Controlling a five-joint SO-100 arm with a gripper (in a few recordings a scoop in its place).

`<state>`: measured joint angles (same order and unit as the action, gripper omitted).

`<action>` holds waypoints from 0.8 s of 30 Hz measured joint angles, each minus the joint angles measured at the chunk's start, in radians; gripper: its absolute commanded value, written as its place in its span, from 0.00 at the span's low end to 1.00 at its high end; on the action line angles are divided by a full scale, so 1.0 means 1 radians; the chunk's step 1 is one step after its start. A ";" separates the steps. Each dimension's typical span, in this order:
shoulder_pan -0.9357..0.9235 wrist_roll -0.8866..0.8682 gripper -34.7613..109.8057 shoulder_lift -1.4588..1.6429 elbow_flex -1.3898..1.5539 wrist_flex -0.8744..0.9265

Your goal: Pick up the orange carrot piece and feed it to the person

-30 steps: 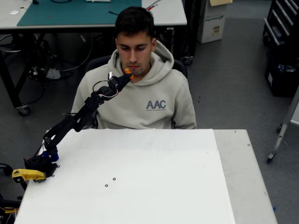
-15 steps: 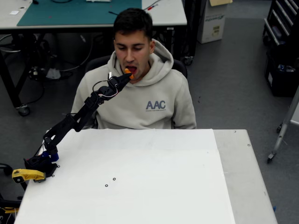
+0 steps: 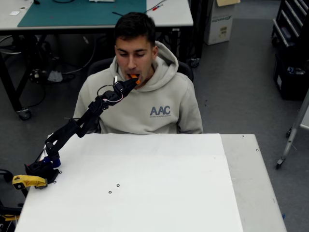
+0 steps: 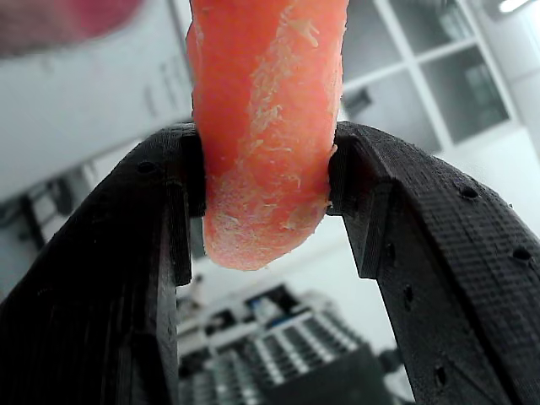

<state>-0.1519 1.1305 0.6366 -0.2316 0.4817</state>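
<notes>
Overhead view: my arm reaches from the bench [image 3: 145, 193] at lower left up to the person [image 3: 140, 96] seated upper centre. The fingers [image 3: 131, 80] hold the orange carrot piece [image 3: 134, 77] at the person's mouth.

Wrist view: I see both black fingers [image 4: 396, 219] clamped on the orange carrot piece [image 4: 266, 126], which runs up past the frame's top.

overhead: high, looking down at table [image 3: 145, 193] | wrist: close-up | shared: hand [image 3: 133, 80] [image 4: 263, 181]
</notes>
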 measured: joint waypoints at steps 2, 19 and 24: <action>0.005 0.000 0.22 0.000 0.000 0.000; 0.031 0.176 0.23 0.002 0.000 0.000; 0.031 0.176 0.26 0.002 -0.002 0.000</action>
<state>-0.1212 1.3070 0.6381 -0.2332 0.4817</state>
